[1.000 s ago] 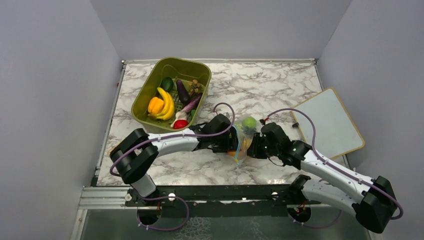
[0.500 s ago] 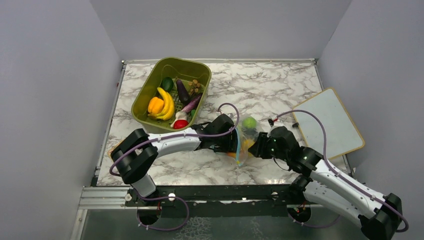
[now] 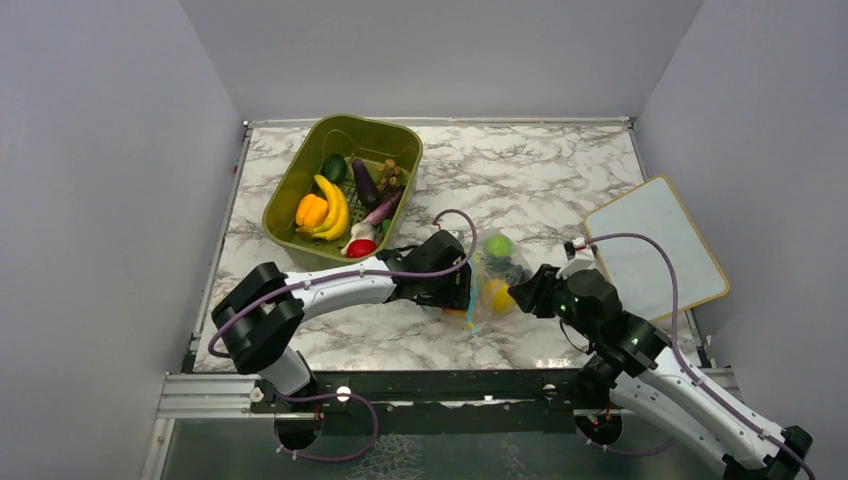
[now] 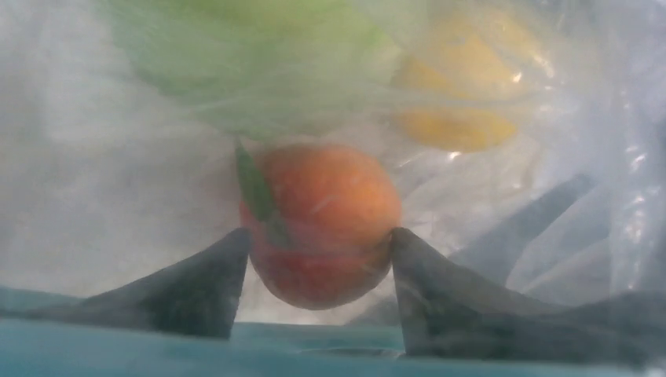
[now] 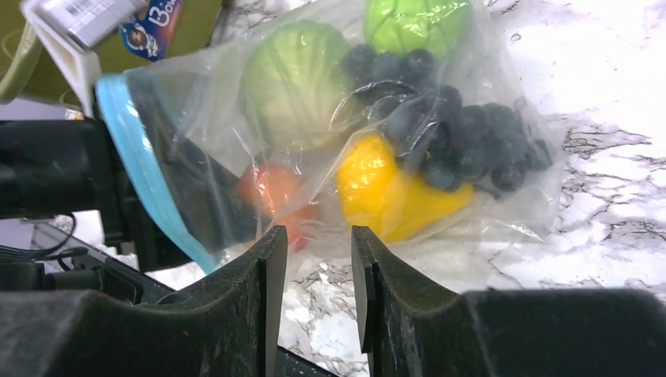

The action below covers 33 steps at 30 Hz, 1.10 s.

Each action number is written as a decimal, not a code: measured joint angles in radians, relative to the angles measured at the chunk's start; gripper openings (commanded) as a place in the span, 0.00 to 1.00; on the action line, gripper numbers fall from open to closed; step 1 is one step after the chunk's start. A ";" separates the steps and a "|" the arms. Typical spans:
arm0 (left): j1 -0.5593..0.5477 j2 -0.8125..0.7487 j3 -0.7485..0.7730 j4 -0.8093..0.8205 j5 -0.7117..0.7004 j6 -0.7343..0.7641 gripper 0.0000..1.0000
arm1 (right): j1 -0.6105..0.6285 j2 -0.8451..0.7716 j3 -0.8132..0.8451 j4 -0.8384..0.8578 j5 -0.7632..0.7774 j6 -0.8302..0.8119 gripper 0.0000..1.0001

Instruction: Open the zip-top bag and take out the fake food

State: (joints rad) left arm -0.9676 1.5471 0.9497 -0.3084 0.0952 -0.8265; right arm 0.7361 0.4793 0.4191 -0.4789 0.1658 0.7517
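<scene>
Finds the zip-top bag (image 5: 353, 133) lying on the worktop (image 5: 597, 71) between the two sets of fingers, with its teal zipper strip (image 5: 153, 173) on the side of the left fingers (image 3: 462, 290). Records the mouth as open. Notes the left fingers reaching in past the strip, spread to the width of the peach-orange fruit (image 4: 322, 224) and touching it on both flanks. Judges them open around it, with the contact somewhat blurred by hazy film. Records the right fingers (image 3: 520, 297) parted by a narrow gap, gripping nothing visible, just short of the bag's edge. Judges the step in hand to be drawing out the first piece. Recommends a steady squeeze and a slow, straight withdrawal back along the line of the left fingers, low through the mouth, to avoid snagging the strip. Recommends bringing the right fingers forward to pinch a bare fold of film, avoiding the yellow pear (image 5: 385, 192) and the dark grape-like cluster (image 5: 463, 141) directly ahead of them, to stop the bag trailing along. Flags the large green round piece (image 5: 294, 82) just beyond the left fingertips, resting against the fruit and likely to roll on release. Flags the smooth, round fruit as prone to squirting out; advises a regrip nearer its widest part in case of slip.
</scene>
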 measured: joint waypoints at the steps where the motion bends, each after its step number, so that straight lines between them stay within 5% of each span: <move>1: -0.002 0.013 0.002 -0.006 -0.002 0.006 0.76 | 0.000 -0.004 0.000 0.000 0.008 0.004 0.37; 9: -0.043 0.077 0.021 -0.029 -0.028 0.037 0.99 | 0.000 0.014 0.000 -0.001 0.021 0.014 0.37; 16: -0.056 0.084 0.021 -0.031 -0.068 0.025 0.99 | 0.000 0.051 0.013 -0.003 0.021 0.013 0.39; 23: -0.058 0.084 0.024 -0.029 -0.097 0.012 0.99 | 0.000 0.066 0.072 -0.020 0.037 0.040 0.98; 33: -0.058 0.081 0.024 -0.002 -0.174 -0.045 0.92 | 0.000 0.002 0.109 -0.051 0.075 0.097 0.99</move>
State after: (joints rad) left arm -1.0252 1.6279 0.9737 -0.3107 -0.0788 -0.8711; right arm 0.7361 0.4808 0.5278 -0.5297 0.2409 0.8490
